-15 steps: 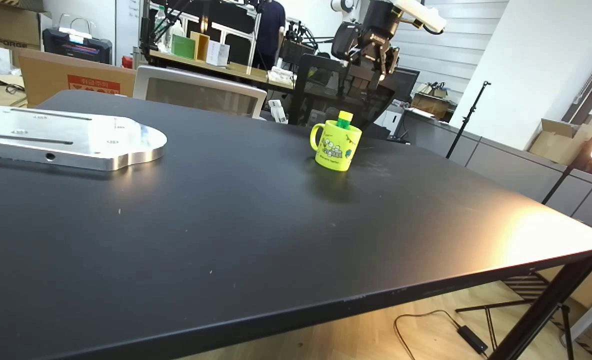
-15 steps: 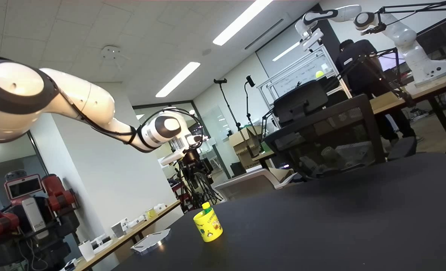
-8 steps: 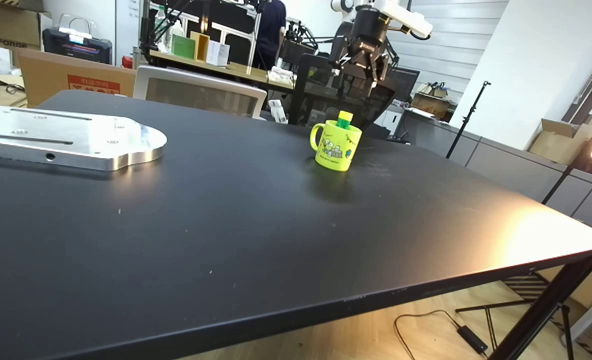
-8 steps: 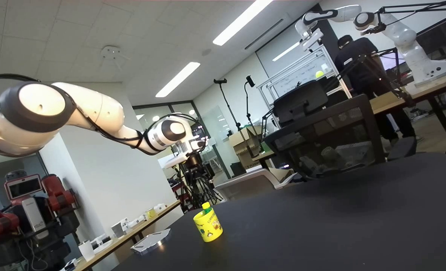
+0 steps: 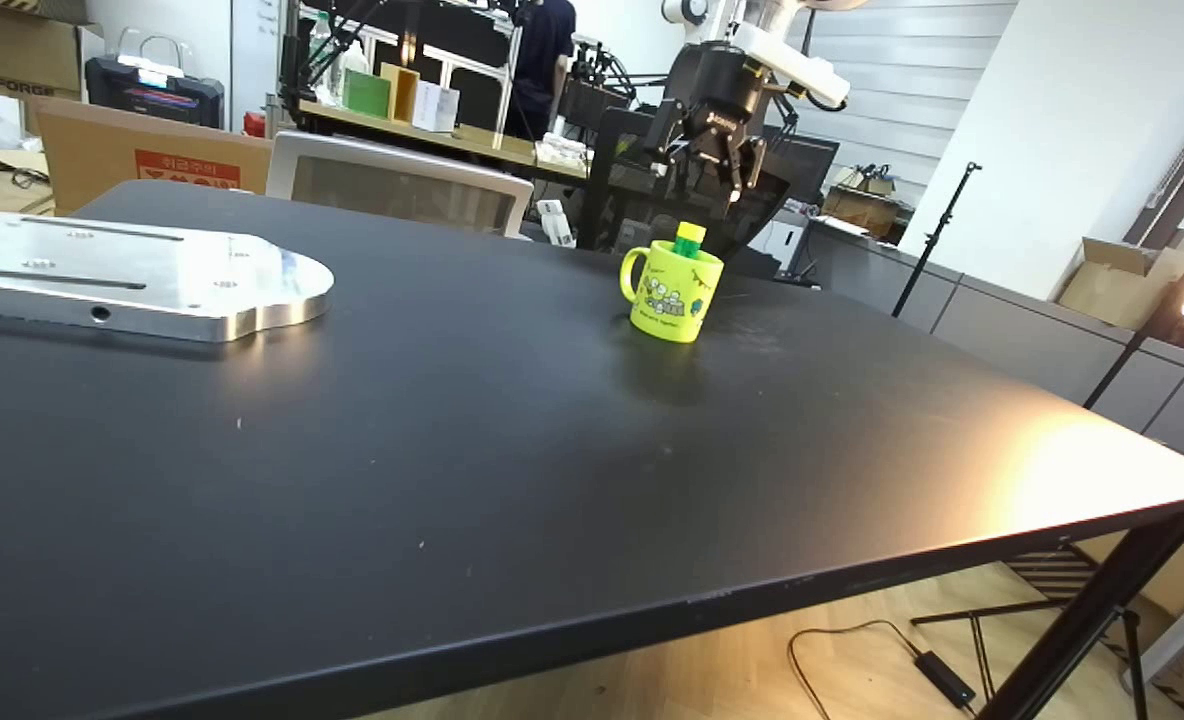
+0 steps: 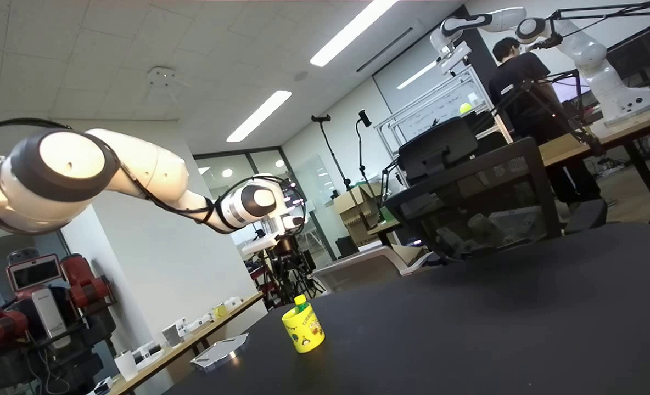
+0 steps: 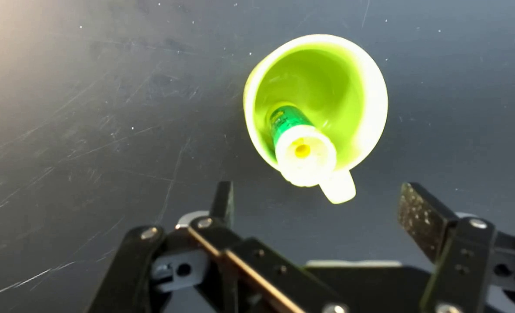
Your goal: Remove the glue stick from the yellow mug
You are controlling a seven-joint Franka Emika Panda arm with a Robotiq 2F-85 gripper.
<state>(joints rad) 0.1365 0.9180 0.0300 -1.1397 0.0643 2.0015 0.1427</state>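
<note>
1 mug (image 5: 676, 298) holds 1 glue stick (image 5: 690, 239), 1 slab (image 5: 147, 263) leftward in one exterior view.

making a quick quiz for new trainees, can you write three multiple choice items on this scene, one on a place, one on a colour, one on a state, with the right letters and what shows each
1. Where is the glue stick?
A. Lying on the floor
B. Inside the yellow mug
C. On top of the metal plate

2. What colour is the glue stick's cap?
A. Yellow
B. Red
C. Blue

3. How does the gripper stand?
A. Closed on the mug's handle
B. Closed on nothing
C. Open, holding nothing

Answers:
1 B, since the wrist view looks down into the mug and shows the glue stick's green body inside.
2 A, since the cap shows yellow in both exterior views, though the wrist view washes it out.
3 C, since the wrist view shows its fingers wide apart with nothing clasped between them.
</note>
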